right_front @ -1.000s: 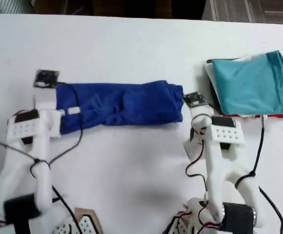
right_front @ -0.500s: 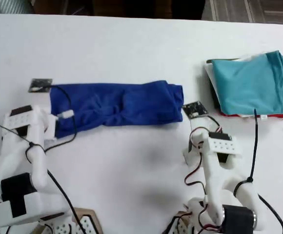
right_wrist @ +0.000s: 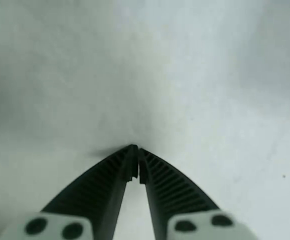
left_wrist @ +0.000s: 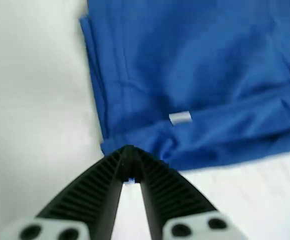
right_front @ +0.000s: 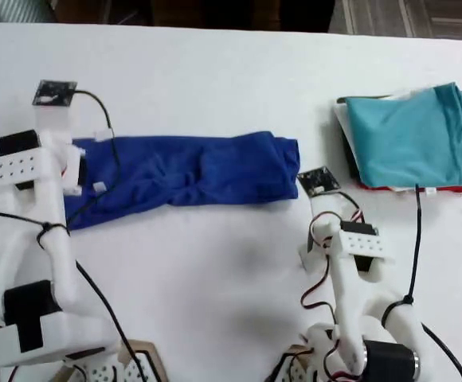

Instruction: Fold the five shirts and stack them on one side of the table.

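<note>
Left wrist view; ribbed black pincer (left_wrist: 130, 153) is shut and empty over creased blue shirt (left_wrist: 200, 70)

The white tabletop (right_front: 215, 72) carries a blue shirt (right_front: 199, 171), folded into a long band that lies across its left and middle part. Well apart, at the right side, sits a stack of folded shirts (right_front: 349, 151) with a teal shirt (right_front: 414, 135) on top.
</note>
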Controlling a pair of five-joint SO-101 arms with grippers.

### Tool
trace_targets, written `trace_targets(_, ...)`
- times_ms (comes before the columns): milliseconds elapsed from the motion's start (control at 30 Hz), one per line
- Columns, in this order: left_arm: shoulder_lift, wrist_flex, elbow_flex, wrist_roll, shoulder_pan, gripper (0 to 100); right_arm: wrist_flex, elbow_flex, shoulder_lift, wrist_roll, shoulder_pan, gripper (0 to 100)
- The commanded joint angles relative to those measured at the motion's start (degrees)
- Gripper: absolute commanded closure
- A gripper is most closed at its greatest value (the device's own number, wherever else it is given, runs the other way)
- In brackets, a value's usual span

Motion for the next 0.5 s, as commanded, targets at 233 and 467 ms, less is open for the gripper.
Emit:
trace_targets(233,8.26,-12.75,6.55,0.97,-1.76,97,-1.98,0.09,-0.84,-0.26,0.13,97.8)
trace_targets(467,11.34,-8.26,6.99,0.00,-2.02,97,-1.98,0.09,-0.84,-0.26,0.13,97.8)
